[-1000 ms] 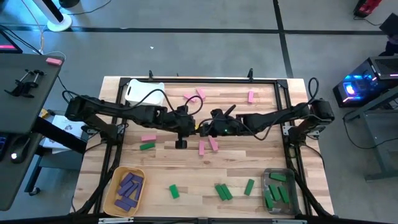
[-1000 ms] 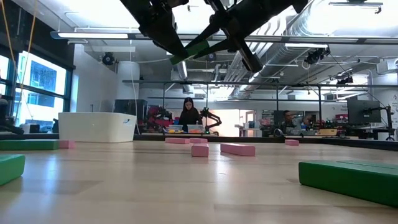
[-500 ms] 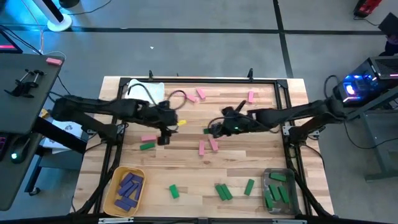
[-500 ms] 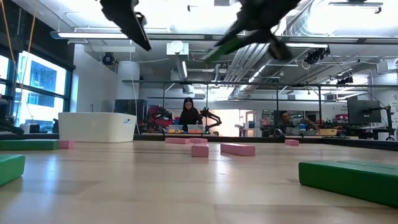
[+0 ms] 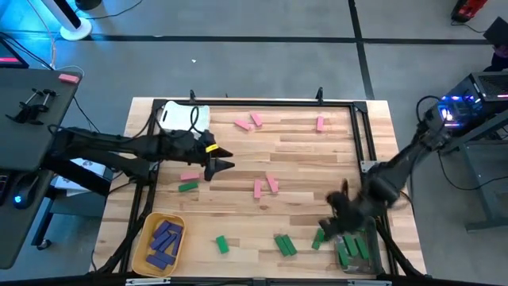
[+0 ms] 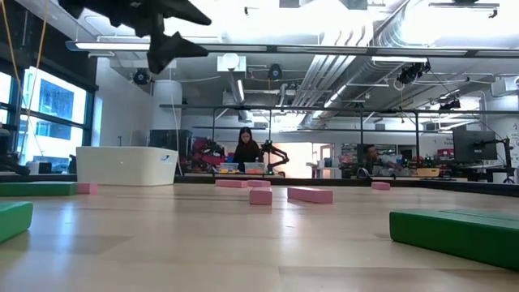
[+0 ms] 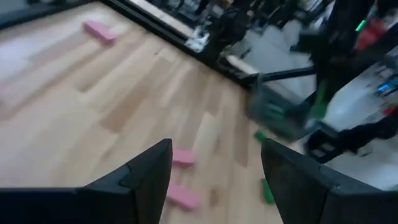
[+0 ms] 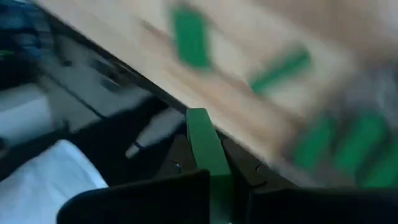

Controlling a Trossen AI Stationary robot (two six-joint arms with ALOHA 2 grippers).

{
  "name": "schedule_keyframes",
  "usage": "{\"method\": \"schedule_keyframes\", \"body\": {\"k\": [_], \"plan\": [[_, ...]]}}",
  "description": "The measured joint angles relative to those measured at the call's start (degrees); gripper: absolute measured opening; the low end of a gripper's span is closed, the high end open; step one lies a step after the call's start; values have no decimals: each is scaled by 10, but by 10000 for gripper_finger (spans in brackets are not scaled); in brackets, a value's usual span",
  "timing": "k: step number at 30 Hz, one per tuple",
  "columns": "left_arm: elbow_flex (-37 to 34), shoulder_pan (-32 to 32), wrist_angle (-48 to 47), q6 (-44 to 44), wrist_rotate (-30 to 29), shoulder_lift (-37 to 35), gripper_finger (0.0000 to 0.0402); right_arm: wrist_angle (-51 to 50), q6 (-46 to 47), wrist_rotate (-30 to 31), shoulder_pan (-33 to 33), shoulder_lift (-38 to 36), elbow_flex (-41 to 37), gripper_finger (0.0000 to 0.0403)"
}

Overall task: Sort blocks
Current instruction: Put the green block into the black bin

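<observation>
Small blocks lie scattered on the wooden table [image 5: 302, 151]: pink ones [image 5: 257, 188] at the middle and far side, green ones [image 5: 284, 245] near the front edge. My left gripper [image 5: 220, 166] hovers open left of the middle, over bare table, with nothing between its fingers [image 7: 149, 180]. My right gripper [image 5: 329, 226] hangs at the near right, beside the clear bin [image 5: 355, 242] of green blocks, shut on a green block [image 8: 202, 155]. My right gripper pinches the green block by its long sides [image 8: 211, 177] between its two fingers. The block lies along the fingers, and its free end [image 8: 198, 118] sticks out past their tips. The fingers slant downward from the table's right side. The block is lifted clear of the table.
A yellow bin [image 5: 161, 242] with purple blocks stands at the near left, a white bin [image 5: 182, 117] at the far left. A pink block [image 5: 189, 175] and a green one [image 5: 188, 187] lie just left of my left gripper. A dark frame runs around the table's edges.
Both grippers met over the table's middle on one green block. My left gripper opened, let go and drew back toward the left edge, rolling as it went. My right gripper, still shut on the block, swung fast toward the near right corner and tipped downward by the clear bin.
</observation>
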Motion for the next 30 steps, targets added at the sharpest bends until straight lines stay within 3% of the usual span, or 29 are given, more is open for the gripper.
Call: {"method": "schedule_keyframes", "body": {"k": [4,6,9,15,25,30], "plan": [[-3,-2,26,-13,7,17,232,15,195,-16,108,5,-40,1],[-3,-2,37,-2,7,19,232,41,236,-39,143,4,-58,1],[-2,0,41,10,7,20,232,80,250,-95,158,7,-81,1],[-2,0,44,6,7,20,232,28,251,-107,162,7,-90,19],[-2,0,44,37,20,20,232,-2,187,-178,153,7,-90,129],[26,3,-3,109,35,19,232,0,160,-195,153,0,-68,170]]}}
